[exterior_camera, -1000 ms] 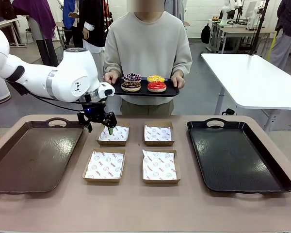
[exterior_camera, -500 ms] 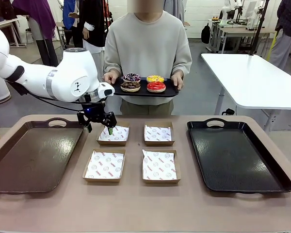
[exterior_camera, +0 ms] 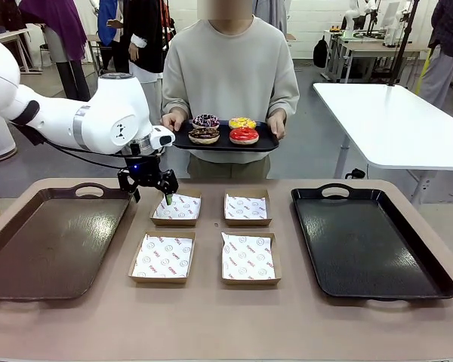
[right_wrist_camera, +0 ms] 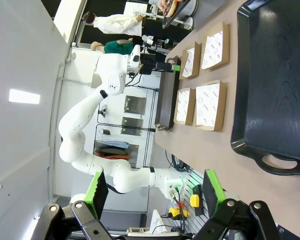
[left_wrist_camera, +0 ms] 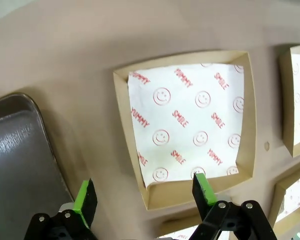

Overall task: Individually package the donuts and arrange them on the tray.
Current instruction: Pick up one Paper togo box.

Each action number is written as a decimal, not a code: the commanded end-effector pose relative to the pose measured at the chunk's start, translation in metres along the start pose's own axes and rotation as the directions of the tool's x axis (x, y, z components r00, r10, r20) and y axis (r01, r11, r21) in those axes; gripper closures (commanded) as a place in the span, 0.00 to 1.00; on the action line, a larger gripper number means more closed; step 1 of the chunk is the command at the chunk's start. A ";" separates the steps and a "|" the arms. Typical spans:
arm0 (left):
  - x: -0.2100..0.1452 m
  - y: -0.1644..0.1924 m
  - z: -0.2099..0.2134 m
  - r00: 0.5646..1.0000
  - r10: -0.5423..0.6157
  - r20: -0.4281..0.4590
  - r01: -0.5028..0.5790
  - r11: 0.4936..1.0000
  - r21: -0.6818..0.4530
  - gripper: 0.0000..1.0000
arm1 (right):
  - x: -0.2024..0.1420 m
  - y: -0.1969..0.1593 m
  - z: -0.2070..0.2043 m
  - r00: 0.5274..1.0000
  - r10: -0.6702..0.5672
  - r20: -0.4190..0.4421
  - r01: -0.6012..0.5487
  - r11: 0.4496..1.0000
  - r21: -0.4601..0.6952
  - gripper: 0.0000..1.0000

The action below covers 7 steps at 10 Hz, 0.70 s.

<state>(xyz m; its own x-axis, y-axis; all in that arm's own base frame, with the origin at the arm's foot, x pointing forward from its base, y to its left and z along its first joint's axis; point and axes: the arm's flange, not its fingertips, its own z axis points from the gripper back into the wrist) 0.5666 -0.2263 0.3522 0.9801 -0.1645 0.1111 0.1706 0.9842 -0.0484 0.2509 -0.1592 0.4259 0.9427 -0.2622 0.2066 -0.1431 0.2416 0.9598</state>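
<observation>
My left tool (exterior_camera: 152, 196) hangs spread and empty at a paper-lined box's (exterior_camera: 177, 208) rim; my right tool (right_wrist_camera: 155, 189) is spread too. Beyond, the donuts (exterior_camera: 223, 129) sit on the person's tray (exterior_camera: 268, 142). They're likely soft and sticky-iced, so I'd pinch the bare sides gently.

We log this as a robotics lab in an open hall with a bare grey floor (exterior_camera: 317, 151). A white robot arm (exterior_camera: 98, 121) reaches over our brown work table (exterior_camera: 211, 324), and a plain white table (exterior_camera: 392, 113) stands just beside it. More workbenches (exterior_camera: 366, 49) stand at the back, and people (exterior_camera: 57, 38) stand about farther off.
</observation>
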 end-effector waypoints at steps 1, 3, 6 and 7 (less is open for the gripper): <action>0.019 -0.009 -0.008 0.999 0.045 0.001 -0.045 0.998 0.048 0.00 | -0.001 0.000 0.001 1.000 0.007 0.003 -0.007 1.000 0.014 0.00; 0.030 -0.007 -0.018 0.997 0.073 -0.005 -0.073 0.996 0.051 0.00 | -0.001 0.000 0.001 1.000 0.007 0.003 -0.007 1.000 0.014 0.00; 0.037 -0.003 -0.026 0.995 0.098 -0.009 -0.097 0.993 0.060 0.00 | -0.001 0.000 0.001 1.000 0.007 0.003 -0.007 1.000 0.014 0.00; 0.037 -0.001 -0.026 0.996 0.087 0.006 -0.087 0.995 0.053 0.06 | -0.001 0.000 0.001 1.000 0.007 0.003 -0.007 1.000 0.014 0.00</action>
<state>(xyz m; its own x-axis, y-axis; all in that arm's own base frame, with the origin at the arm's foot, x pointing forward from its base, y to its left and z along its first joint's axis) 0.6010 -0.2308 0.3272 0.9912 -0.0902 0.0969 0.0948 0.9945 -0.0437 0.2509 -0.1592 0.4259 0.9427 -0.2622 0.2066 -0.1431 0.2417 0.9597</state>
